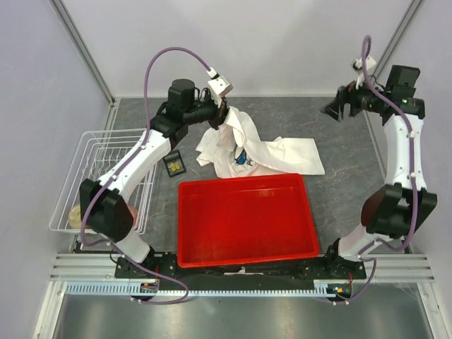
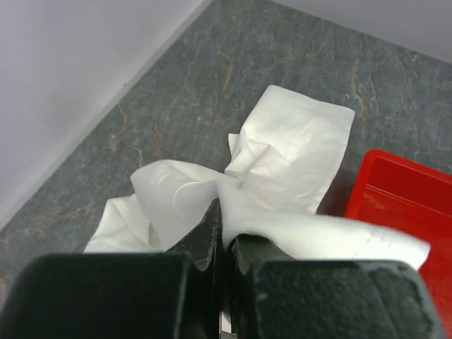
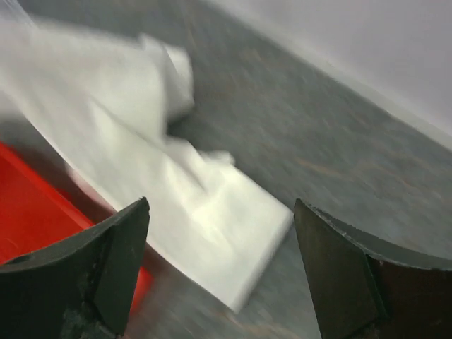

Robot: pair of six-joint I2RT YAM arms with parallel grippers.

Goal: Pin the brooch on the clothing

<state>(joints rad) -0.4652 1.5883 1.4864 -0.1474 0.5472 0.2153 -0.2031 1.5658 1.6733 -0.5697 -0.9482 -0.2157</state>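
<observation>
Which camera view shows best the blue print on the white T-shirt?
The top external view: only there the blue print shows, on the T-shirt that the left gripper pinches. Both wrist views show white cloth only, and the right one is blurred.

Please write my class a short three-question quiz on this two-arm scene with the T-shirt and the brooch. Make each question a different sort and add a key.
1. Which gripper is shut on the white T-shirt?
2. Where does the brooch lie?
A. in the red bin
B. in the small black tray
C. in the wire basket
3. True or false: the right gripper is shut on a sleeve.

Key:
1. The left gripper.
2. B.
3. False. Its jaws stand open and hold nothing.
</observation>
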